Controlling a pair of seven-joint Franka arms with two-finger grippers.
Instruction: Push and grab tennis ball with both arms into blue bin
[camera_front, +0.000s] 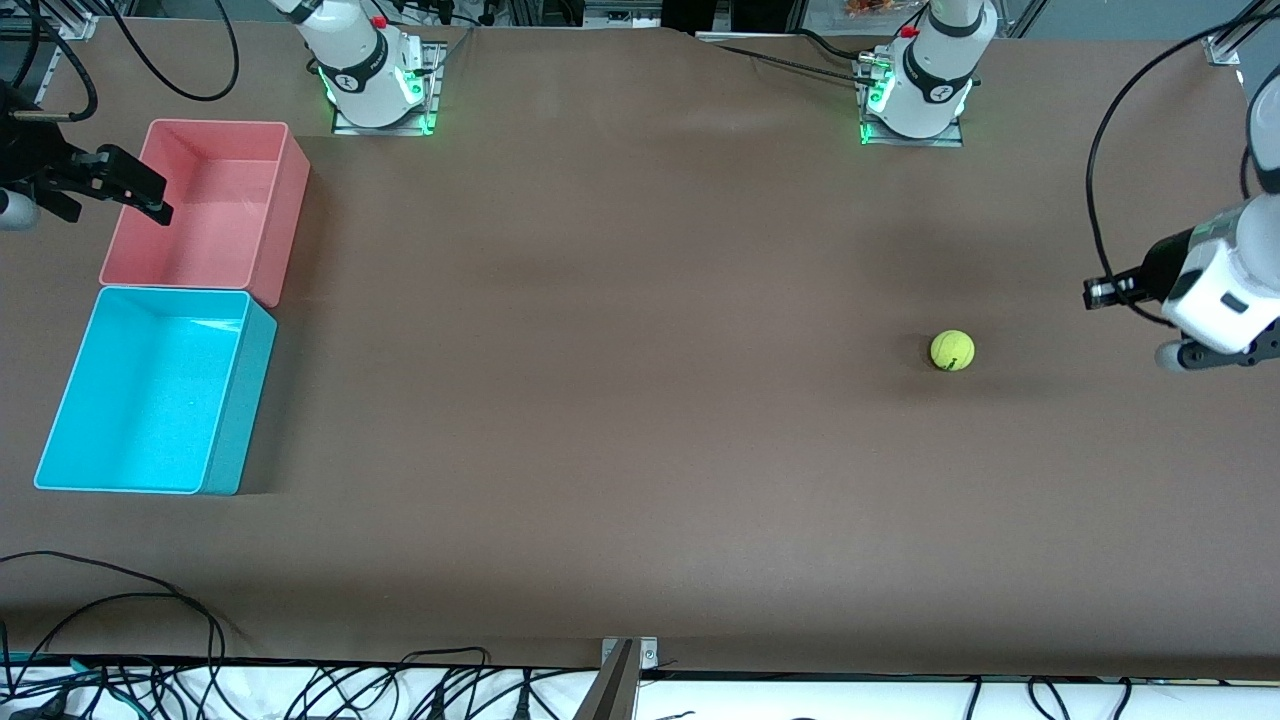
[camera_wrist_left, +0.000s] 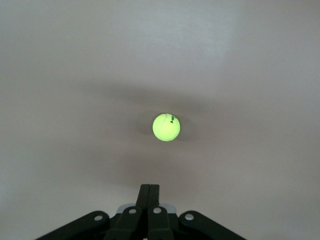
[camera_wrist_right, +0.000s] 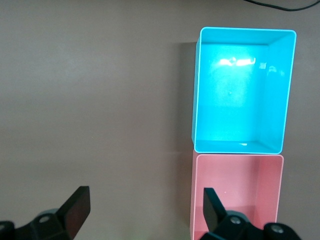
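The yellow-green tennis ball (camera_front: 952, 350) (camera_wrist_left: 166, 127) lies on the brown table toward the left arm's end. My left gripper (camera_front: 1098, 292) (camera_wrist_left: 149, 192) is shut on nothing, its fingers pressed together. It points at the ball from the table's left-arm end, with a clear gap between them. The blue bin (camera_front: 60, 400) (camera_wrist_right: 196, 100) stands at the right arm's end, with nothing in it. My right gripper (camera_front: 110, 200) (camera_wrist_right: 145, 212) hangs open over the pink bin's edge, with nothing between its fingers.
A pink bin (camera_front: 285, 200) (camera_wrist_right: 194, 200) touches the blue bin and lies farther from the front camera. The arm bases (camera_front: 375, 80) (camera_front: 920, 90) stand along the table's back edge. Cables (camera_front: 150, 620) lie at the front edge.
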